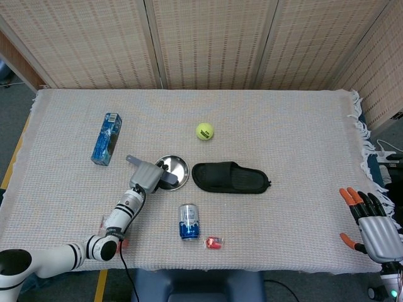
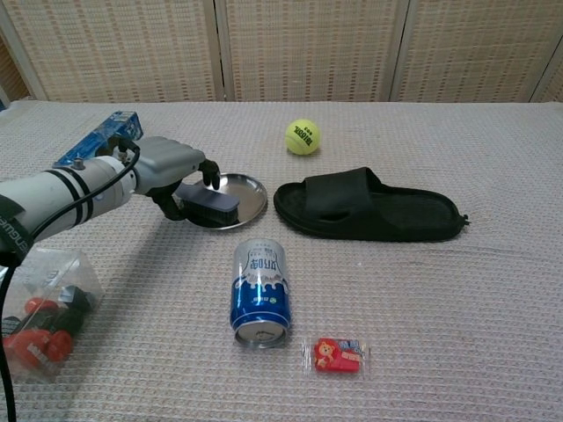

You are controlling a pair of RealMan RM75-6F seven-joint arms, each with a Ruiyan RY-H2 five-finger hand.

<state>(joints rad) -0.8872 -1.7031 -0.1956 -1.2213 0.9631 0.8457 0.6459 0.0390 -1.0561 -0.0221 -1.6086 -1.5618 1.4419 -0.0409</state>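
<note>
So my left hand [image 2: 171, 171] has its fingers curled over the grey-purple brush that sits on the left side of the round shiny metal dish [image 2: 237, 199]. Fingers wrap the brush's middle; in the chest view it looks like a real grip, though I can't tell whether the brush is lifted off the dish or resting on it. The brush's long axis runs roughly left to right across the dish, so it pokes out on both sides of the hand, on the right toward the black rubber slide sandal [image 2: 369, 207] just beside the dish.

The dish is around the middle of the cloth-covered table [image 1: 302, 126], a bit toward the near edge and left of centre. My right hand [image 1: 376, 228] hangs off the near right corner, fingers spread, holding nothing, well apart from everything, so the left is clearly the nearer one.

The blue drink can [image 2: 260, 293] lies on its side near the dish, toward the near edge.
</note>
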